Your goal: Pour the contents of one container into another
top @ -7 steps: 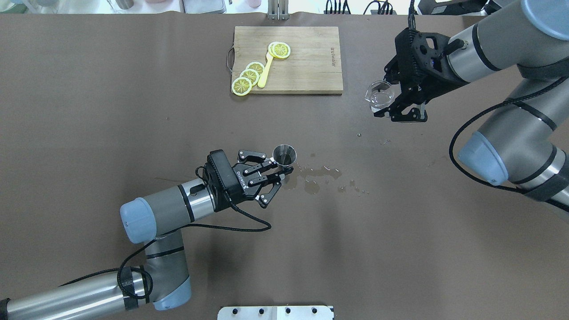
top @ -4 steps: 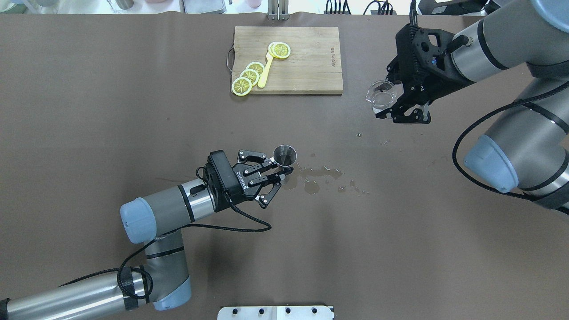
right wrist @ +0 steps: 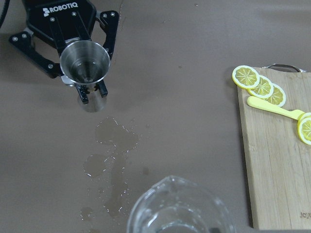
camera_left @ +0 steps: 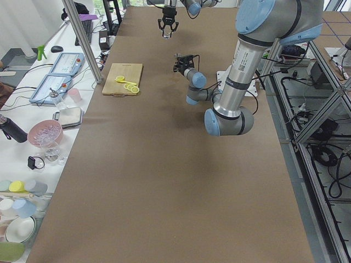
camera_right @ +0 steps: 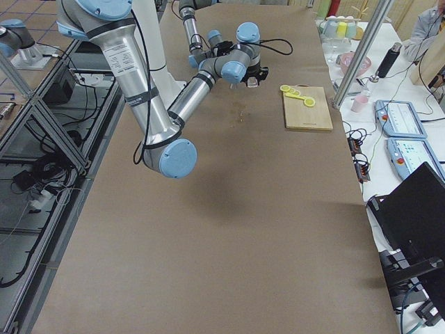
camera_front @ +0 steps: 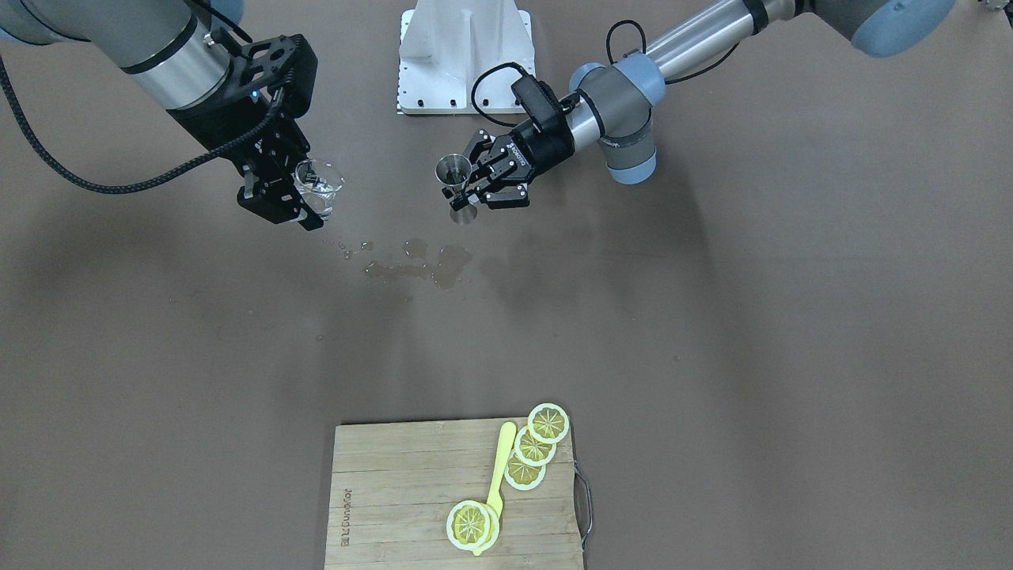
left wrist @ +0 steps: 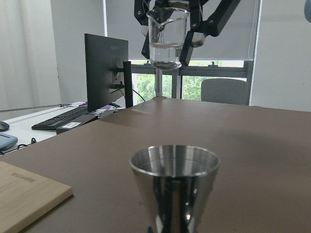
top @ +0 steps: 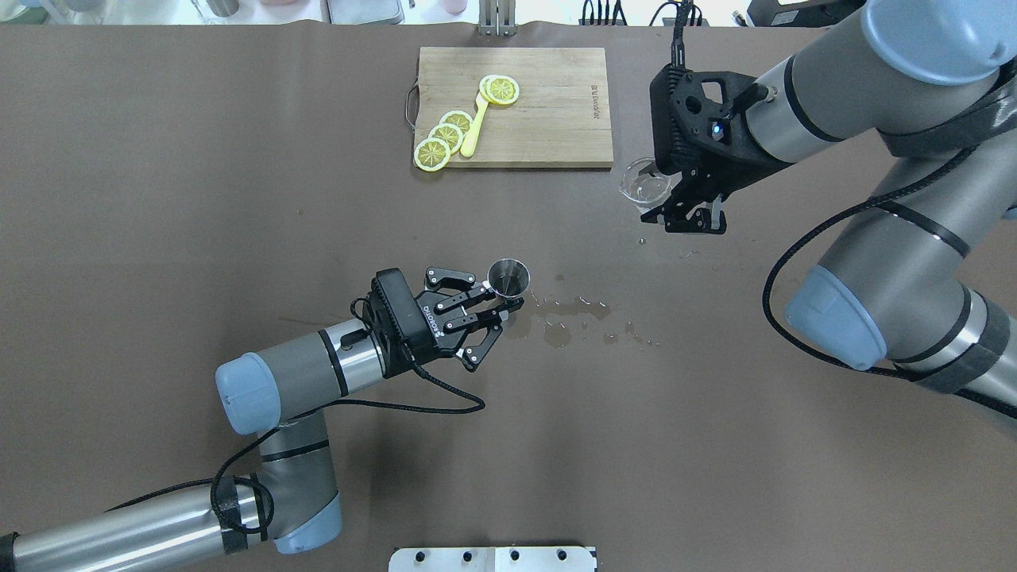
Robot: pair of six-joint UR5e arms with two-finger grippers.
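Observation:
The steel jigger (top: 508, 278) stands upright with its mouth up, and my left gripper (top: 502, 306) is shut on its narrow waist. The front-facing view shows the jigger (camera_front: 453, 170) just behind the spill. My right gripper (top: 671, 205) is shut on the clear glass beaker (top: 643, 185), held upright in the air to the right of and beyond the jigger. Seen from the left wrist, the beaker (left wrist: 166, 36) holds clear liquid, above and beyond the jigger (left wrist: 174, 179). The right wrist view looks down on the beaker rim (right wrist: 177, 208) and on the jigger (right wrist: 85, 60).
A puddle of spilled liquid (top: 564, 314) lies on the brown table just right of the jigger. A wooden cutting board (top: 556, 119) with lemon slices (top: 445, 135) and a yellow utensil sits at the far middle, close to the beaker's left.
My right arm has carried the beaker leftward and slightly nearer, toward the table's middle. The left arm and the jigger have stayed still.

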